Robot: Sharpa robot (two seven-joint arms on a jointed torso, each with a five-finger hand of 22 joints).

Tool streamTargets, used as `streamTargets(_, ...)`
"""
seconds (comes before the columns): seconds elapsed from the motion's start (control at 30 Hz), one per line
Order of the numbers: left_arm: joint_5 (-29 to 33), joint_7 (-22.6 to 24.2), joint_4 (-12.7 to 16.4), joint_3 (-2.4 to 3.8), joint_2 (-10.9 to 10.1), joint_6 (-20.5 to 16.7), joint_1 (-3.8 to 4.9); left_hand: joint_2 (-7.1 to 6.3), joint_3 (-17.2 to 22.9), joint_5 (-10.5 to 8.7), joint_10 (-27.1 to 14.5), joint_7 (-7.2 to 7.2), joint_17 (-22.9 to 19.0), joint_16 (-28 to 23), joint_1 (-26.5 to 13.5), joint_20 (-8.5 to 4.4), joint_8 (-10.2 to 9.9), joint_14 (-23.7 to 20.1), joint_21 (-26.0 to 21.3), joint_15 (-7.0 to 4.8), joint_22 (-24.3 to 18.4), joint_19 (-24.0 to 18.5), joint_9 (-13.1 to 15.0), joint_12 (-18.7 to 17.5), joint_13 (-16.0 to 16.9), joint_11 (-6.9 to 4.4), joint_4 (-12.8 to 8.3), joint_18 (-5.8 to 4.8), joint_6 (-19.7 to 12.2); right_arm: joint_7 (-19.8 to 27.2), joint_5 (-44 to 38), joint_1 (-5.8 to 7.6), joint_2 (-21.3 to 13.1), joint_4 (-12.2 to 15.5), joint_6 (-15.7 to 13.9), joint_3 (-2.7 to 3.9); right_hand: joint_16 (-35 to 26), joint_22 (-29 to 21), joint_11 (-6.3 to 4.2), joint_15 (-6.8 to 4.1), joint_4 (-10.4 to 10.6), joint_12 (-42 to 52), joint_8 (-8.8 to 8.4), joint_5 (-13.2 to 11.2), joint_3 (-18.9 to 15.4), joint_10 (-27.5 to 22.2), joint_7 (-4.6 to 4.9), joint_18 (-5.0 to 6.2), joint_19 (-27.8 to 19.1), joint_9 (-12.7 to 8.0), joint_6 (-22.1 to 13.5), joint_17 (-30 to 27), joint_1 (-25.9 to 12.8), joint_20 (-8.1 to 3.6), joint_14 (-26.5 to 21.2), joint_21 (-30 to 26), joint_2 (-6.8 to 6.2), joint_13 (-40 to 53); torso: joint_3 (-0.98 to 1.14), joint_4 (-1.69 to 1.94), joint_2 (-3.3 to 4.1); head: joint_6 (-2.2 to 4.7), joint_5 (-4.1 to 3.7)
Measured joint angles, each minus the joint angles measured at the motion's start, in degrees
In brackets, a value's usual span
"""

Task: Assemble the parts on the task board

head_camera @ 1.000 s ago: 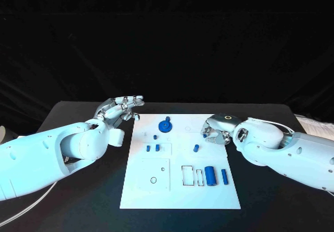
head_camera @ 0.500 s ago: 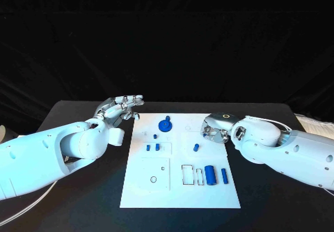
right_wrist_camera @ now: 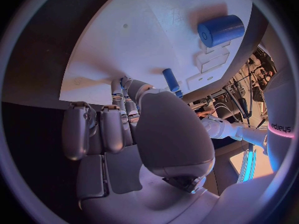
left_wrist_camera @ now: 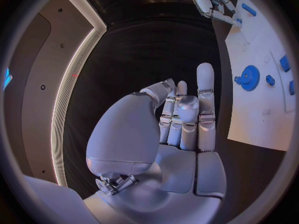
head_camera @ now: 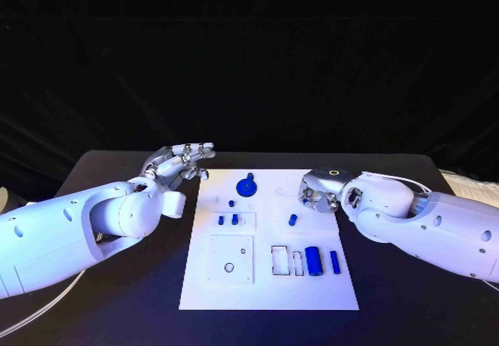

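L hand [head_camera: 183, 162] empty, fingers apart, parked off task board [head_camera: 213, 285] edge prob. to keep clear. Parts: gear [head_camera: 246, 187], cylinder [head_camera: 313, 260] loose on board. R hand [head_camera: 317, 198] curled over small peg [head_camera: 292, 219], grip can't tell

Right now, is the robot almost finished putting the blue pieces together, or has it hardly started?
Hardly started, it seems. On the task board, the blue gear seems to sit in place. The big blue cylinder, the thin blue rod and the small blue peg lie loose. The right hand hovers near the peg; I can't tell if its fingers hold anything. The left hand is open.
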Motion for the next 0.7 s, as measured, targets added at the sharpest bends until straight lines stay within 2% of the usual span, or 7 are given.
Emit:
streamTargets(0.3,0.0,-0.6,0.01,-0.01,0.0,-0.27,-0.02,0.0,-0.16,0.0,-0.2,0.21,-0.42,0.0,0.0,0.0,0.0,0.0,0.0,0.0,0.0,0.0,-0.06,0.0,-0.01,0.2,-0.16,0.0,-0.22,-0.95,-1.23,-0.35,-0.09,0.56,-1.28,-0.19,0.0,-0.03,-0.19,0.0,-0.86,0.0,-0.01,-0.19,1.0,-0.2,0.0,0.0,0.0,0.0,0.0,-0.14,-0.35,0.0,0.0,0.0,0.35,-0.06,0.01,0.02,-0.02,0.03,-0.03)
streamTargets(0.5,0.0,-0.89,0.01,-0.03,0.0,-0.35,-0.04,0.0,0.0,0.0,-0.46,0.13,0.23,0.05,0.0,0.0,0.0,0.0,0.49,0.0,0.56,0.0,-0.11,0.0,-0.01,0.17,-0.31,0.0,-0.51,-1.6,-1.43,-0.67,-0.48,1.06,-2.82,-0.39,0.0,-0.41,-0.18,0.0,-0.82,-0.12,-0.13,-0.05,1.28,-0.2,0.0,0.0,0.0,0.0,-0.01,-0.61,-0.98,0.0,0.0,0.0,0.52,-0.22,0.04,0.03,-0.02,0.12,-0.04)
streamTargets(0.6,-0.02,-0.99,0.01,-0.04,0.0,-0.48,-0.07,0.0,0.0,0.0,-1.13,0.49,0.34,0.4,0.0,0.01,0.0,0.0,0.89,0.0,0.95,0.25,-0.2,0.03,-0.01,0.51,-0.31,0.0,-0.95,-1.89,-1.43,-0.76,-0.64,1.29,-3.33,-0.44,0.0,-0.49,-0.18,0.0,-0.82,-0.23,-0.14,-0.04,1.28,-0.2,0.0,0.0,0.0,0.03,-0.01,-0.72,-0.98,0.0,0.0,0.0,0.52,-0.21,0.03,0.03,0.0,0.13,-0.06)
streamTargets(0.7,-0.05,-1.07,0.01,-0.05,0.01,-0.62,-0.09,0.0,0.0,0.0,-1.34,0.49,0.35,0.4,0.0,0.0,0.0,0.0,1.0,0.0,1.03,0.43,-0.2,0.24,-0.01,0.31,-0.31,0.0,-0.95,-2.09,-1.43,-0.82,-0.75,1.46,-3.65,-0.47,0.0,-0.5,-0.17,0.0,-0.82,-0.34,-0.3,-0.04,1.28,-0.21,0.12,0.0,0.0,0.05,0.11,-0.72,-0.98,0.0,0.0,0.0,0.52,-0.2,0.03,-0.01,0.02,0.13,-0.03)
